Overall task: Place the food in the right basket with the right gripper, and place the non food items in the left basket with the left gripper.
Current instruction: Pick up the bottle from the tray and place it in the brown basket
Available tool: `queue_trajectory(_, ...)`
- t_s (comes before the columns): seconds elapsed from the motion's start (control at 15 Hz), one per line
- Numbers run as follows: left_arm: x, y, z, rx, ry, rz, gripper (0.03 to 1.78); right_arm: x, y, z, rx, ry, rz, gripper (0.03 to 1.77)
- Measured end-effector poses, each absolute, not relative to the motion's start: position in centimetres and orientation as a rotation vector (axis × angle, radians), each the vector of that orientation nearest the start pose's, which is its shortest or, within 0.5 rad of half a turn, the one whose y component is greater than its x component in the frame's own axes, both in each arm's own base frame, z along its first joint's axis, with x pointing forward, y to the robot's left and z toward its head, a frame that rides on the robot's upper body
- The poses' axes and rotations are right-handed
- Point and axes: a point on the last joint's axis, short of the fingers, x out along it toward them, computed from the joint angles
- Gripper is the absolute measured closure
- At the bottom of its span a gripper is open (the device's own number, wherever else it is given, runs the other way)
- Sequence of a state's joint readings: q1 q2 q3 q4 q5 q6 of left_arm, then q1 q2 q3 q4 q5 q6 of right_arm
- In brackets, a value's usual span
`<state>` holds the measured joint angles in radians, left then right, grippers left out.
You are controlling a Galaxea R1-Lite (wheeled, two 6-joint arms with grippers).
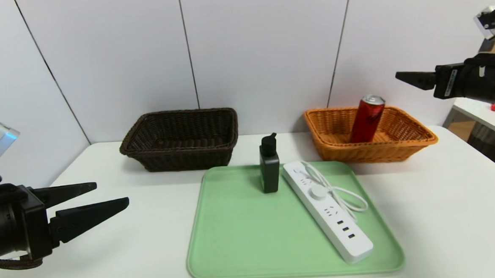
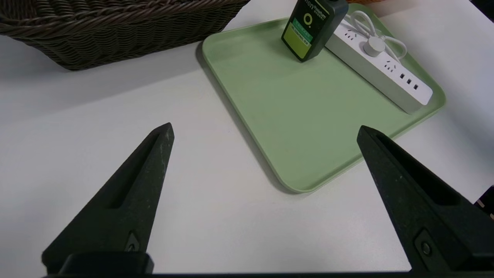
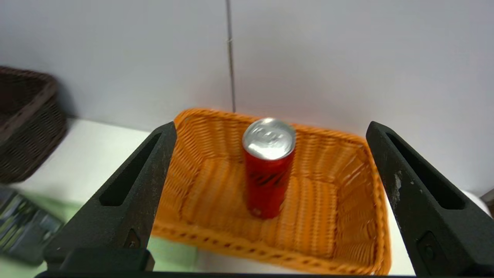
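The right gripper's fingers, spread and released, hover above the orange basket at the tabletop's far right corner; the red can stands inside. The left gripper, likewise spread, hangs over the left edge. Pump bottle and power strip occupy the green tray's far edge and right side. The dark basket lies beyond its far left corner.

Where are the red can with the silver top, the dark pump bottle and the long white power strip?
Red can (image 3: 266, 185): right wrist view, its side.
Dark pump bottle (image 1: 269, 171): head view, its body.
Long white power strip (image 1: 334, 219): head view, its socket face.
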<state>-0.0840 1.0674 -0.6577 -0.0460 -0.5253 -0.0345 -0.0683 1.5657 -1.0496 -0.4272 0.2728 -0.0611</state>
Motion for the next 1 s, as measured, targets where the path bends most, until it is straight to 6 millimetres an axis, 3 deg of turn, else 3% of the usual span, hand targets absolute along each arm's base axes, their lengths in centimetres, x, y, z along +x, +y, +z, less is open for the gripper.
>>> queue_trajectory(0.53,15.0,-2.7,23.5,-0.107,0.367,-0.628,0.12,21.4,1.1,25.3,-0.023,0.176,0.428,0.11)
queue_trajectory(1.0,15.4,-2.9,23.7,-0.107,0.369,-0.641,0.12,18.2,1.3,24.0,-0.027,0.180,0.445,0.11)
